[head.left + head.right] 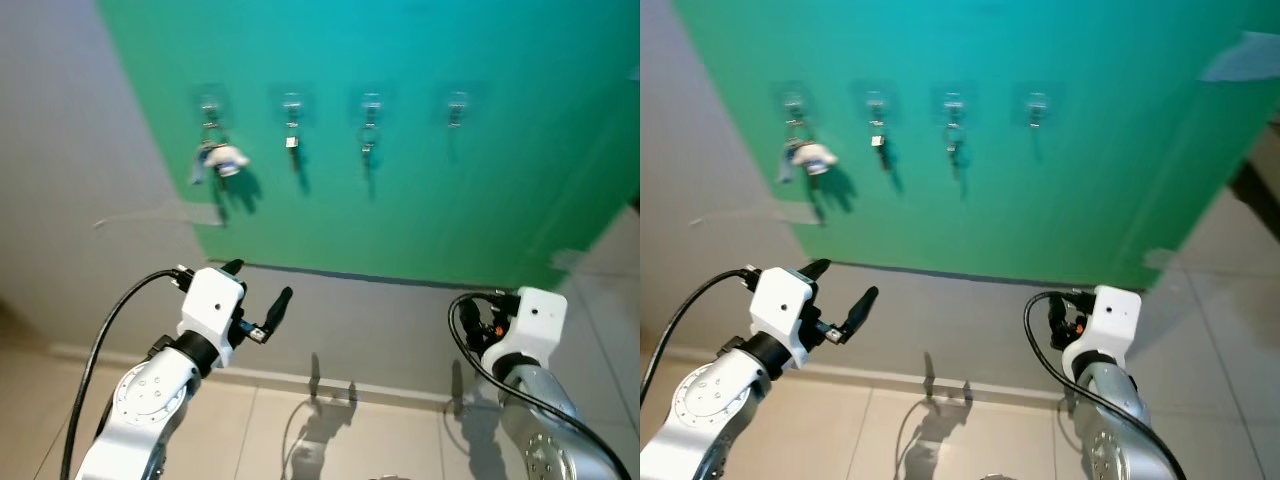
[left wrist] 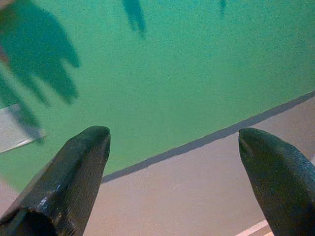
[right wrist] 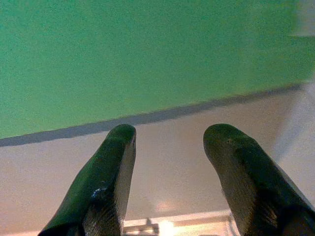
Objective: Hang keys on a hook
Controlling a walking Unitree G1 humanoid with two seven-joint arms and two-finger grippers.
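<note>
Ahead, a green wall [image 1: 420, 150] carries four hooks [image 1: 457, 105]; both tools spread, empty.

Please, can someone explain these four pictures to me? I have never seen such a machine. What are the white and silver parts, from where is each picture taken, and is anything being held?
This is a humanoid robot facing a green wall. The two wide pictures come from the two eyes of its head camera, looking forward and down. The silver arms are its own, each ending in a tool with two black fingers: the left tool and the right tool. The two close pictures come from cameras on the wrists, looking along those fingers. Both tools are open and hold nothing. On the wall is a row of four hooks. Keys hang on the first hook, the second and the third; the fourth hook looks empty.
</note>
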